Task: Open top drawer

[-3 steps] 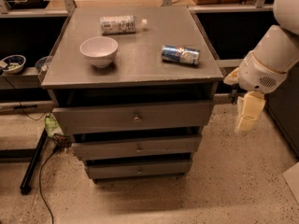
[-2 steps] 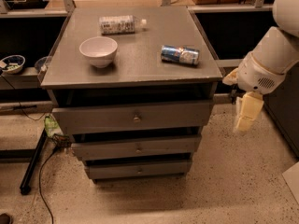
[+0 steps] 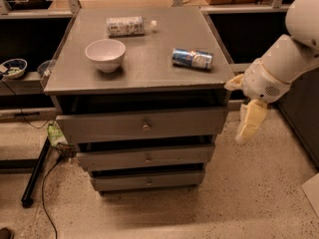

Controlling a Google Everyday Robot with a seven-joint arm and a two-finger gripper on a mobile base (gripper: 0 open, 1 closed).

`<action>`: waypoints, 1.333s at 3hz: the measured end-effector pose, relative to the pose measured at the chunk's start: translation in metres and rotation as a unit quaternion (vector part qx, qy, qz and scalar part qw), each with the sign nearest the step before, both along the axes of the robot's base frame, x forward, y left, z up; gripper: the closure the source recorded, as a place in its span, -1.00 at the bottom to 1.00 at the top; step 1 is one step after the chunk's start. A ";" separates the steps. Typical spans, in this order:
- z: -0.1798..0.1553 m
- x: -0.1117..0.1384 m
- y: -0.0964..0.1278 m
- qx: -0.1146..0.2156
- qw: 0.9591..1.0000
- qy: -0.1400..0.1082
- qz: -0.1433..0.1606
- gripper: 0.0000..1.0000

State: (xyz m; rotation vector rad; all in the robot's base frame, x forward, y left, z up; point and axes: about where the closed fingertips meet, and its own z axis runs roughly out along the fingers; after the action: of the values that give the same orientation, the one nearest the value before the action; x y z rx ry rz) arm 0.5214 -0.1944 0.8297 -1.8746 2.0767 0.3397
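The top drawer (image 3: 99, 126) sits centre frame, at most slightly open. The claw (image 3: 247, 131) hangs centre right, well apart from the knob (image 3: 146, 127). It is fully open. Grasping and pulling remain.

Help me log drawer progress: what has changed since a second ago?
The tool, hanging right of the cabinet, edged slightly left toward it; nothing was grasped. The top drawer, bowl, can and bottle stayed put.

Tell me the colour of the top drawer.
Grey top drawer, camera view; end effector hangs to its right.
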 end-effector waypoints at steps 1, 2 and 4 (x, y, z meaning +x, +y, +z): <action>-0.020 0.001 0.033 0.029 0.999 0.006 0.019 -1.00; -0.020 0.001 0.033 0.029 0.999 0.006 0.019 -1.00; -0.073 -0.004 0.043 0.066 0.998 0.019 0.005 -1.00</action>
State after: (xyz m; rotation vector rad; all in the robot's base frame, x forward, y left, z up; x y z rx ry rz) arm 0.5175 -0.1515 0.7570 -1.8157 2.0165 0.5074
